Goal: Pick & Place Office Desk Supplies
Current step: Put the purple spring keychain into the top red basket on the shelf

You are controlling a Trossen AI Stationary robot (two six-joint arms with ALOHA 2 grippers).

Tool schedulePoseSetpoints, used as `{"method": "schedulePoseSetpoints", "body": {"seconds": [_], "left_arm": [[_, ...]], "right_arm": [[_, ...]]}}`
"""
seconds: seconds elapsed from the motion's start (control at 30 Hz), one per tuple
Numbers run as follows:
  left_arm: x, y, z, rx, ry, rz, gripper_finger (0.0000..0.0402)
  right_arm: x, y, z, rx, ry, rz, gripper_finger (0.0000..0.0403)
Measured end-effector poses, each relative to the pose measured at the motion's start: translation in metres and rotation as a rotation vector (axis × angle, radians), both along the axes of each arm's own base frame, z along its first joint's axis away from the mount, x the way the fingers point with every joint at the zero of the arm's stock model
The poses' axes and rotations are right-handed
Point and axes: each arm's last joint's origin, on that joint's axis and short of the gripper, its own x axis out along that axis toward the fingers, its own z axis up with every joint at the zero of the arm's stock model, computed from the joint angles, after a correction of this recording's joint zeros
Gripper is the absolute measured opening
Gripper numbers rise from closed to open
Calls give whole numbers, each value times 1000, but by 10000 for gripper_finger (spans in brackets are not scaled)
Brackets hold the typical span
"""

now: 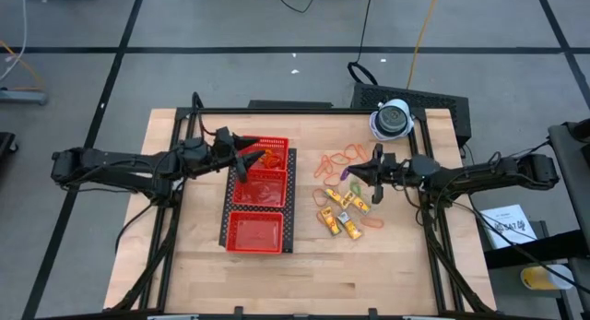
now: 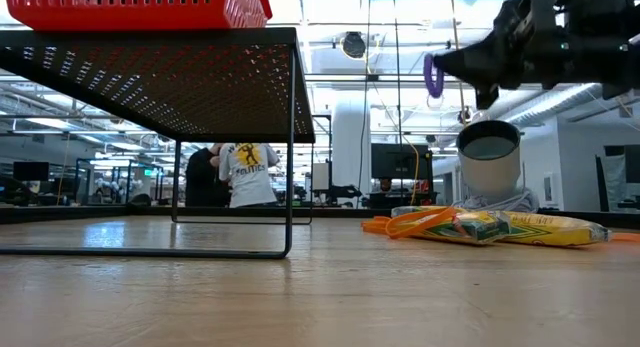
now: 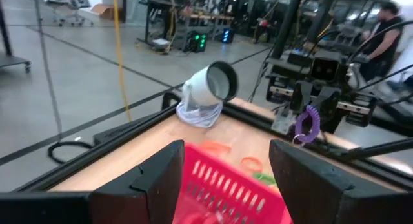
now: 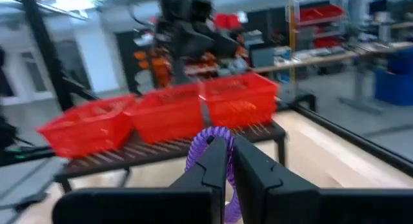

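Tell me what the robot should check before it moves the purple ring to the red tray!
1. Ring held: ok. The right gripper has its jaws shut on the purple ring.
2. Ring off the table: ok. It hangs above the table in the low view.
3. Tray in place: ok. The red tray stands left of the supplies pile.
4. Way to the tray: not ok. The left gripper hovers open over the tray's far end.
5. Dome out of the way: ok. It sits behind the right gripper, away from the tray.

Bare tabletop [image 1: 304,209] between tray [image 1: 260,198] and supplies [image 1: 343,209]
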Motion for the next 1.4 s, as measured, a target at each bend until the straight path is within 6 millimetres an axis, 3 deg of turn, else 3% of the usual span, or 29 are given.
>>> {"method": "schedulePoseSetpoints", "body": {"seconds": [0.23,0.67,0.97,1.4], "left_arm": [[19,-4,4,-9,-77,-103,239],[73,-27,18,142,-6,-210,239],[112,-33,12,191,49,-238,239],[135,-36,0,169,26,-310,239]], "right_arm": [[0,0,5,-10,-50,7,10],[11,-1,8,-22,-181,4,11],[37,-2,14,-52,-156,33,11],[74,-5,30,-131,-169,60,11]]}}
